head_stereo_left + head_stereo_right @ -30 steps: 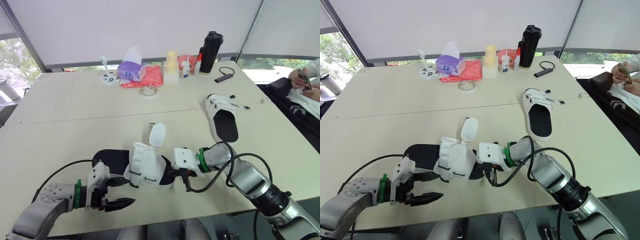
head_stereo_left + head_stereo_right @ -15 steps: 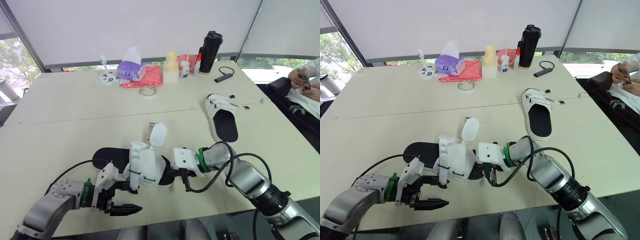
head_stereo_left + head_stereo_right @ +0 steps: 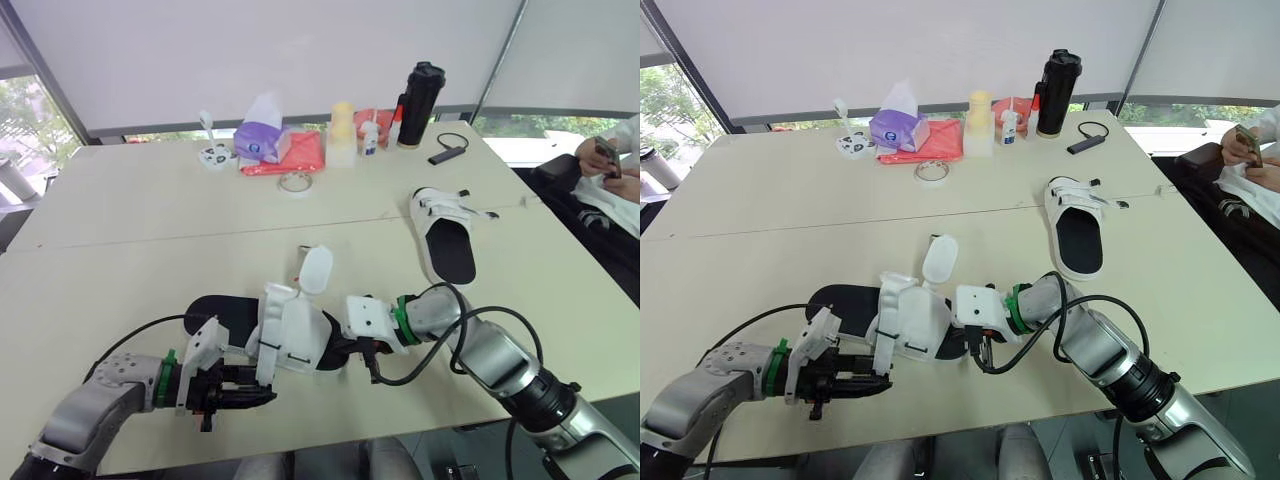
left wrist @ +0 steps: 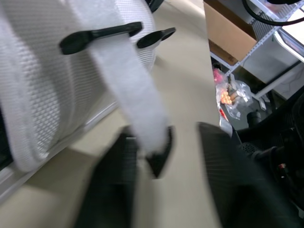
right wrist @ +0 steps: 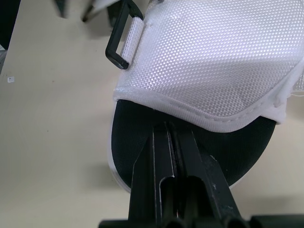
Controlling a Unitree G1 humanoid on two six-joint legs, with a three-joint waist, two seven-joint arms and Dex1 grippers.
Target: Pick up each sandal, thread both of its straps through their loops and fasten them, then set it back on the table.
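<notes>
A black-soled sandal [image 3: 290, 330] with white mesh straps lies near the table's front edge, one strap flap [image 3: 315, 268] standing up. My right gripper [image 3: 352, 350] is shut over the insole at the toe end, its fingers [image 5: 161, 156] pinched together there. My left gripper [image 3: 245, 395] points at the sandal's near side. A loose white strap end [image 4: 142, 128] hangs between its fingers [image 4: 223, 175], which still stand apart. Two black loops [image 4: 99, 35] sit on the upper just above. The second sandal [image 3: 445, 235] lies flat at the right.
Along the far edge stand a purple tissue pack [image 3: 262, 140], a red cloth [image 3: 300, 155], a yellow bottle [image 3: 343, 130] and a black flask [image 3: 420, 105]. A tape ring [image 3: 296, 182] and a small cable hub [image 3: 447, 153] lie nearby. A person [image 3: 610, 160] sits at the right.
My left gripper has moved only slightly at the sandal's near side, and its fingers have narrowed around the loose strap end. The right arm has not moved.
</notes>
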